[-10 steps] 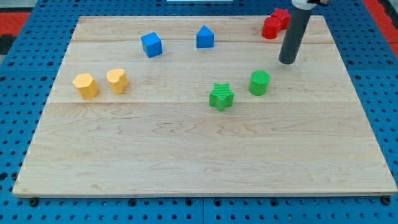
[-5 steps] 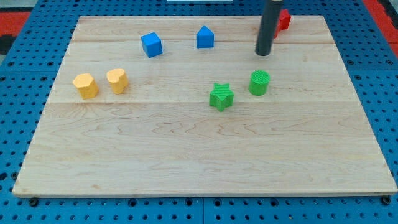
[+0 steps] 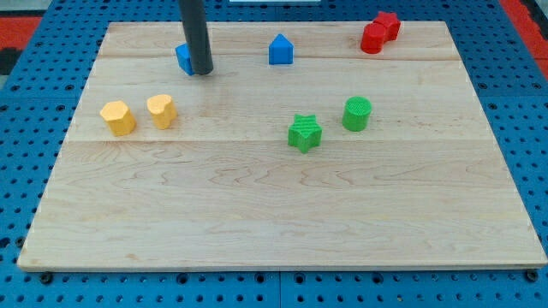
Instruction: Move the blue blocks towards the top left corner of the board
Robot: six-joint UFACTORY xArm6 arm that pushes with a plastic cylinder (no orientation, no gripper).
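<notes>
My tip (image 3: 201,72) is at the upper left of the wooden board (image 3: 274,214), touching the right side of a blue cube (image 3: 183,57), which the rod partly hides. A blue house-shaped block (image 3: 281,50) stands to the right of the tip, near the board's top edge, well apart from it.
Two yellow blocks (image 3: 118,117) (image 3: 161,110) sit at the left below the tip. A green star (image 3: 304,133) and a green cylinder (image 3: 357,113) are at centre right. Two red blocks (image 3: 379,32) are at the top right corner.
The rod swept from the top right across the board to the left, past the blue house-shaped block. It reached the blue cube and nudged it left and slightly up.
</notes>
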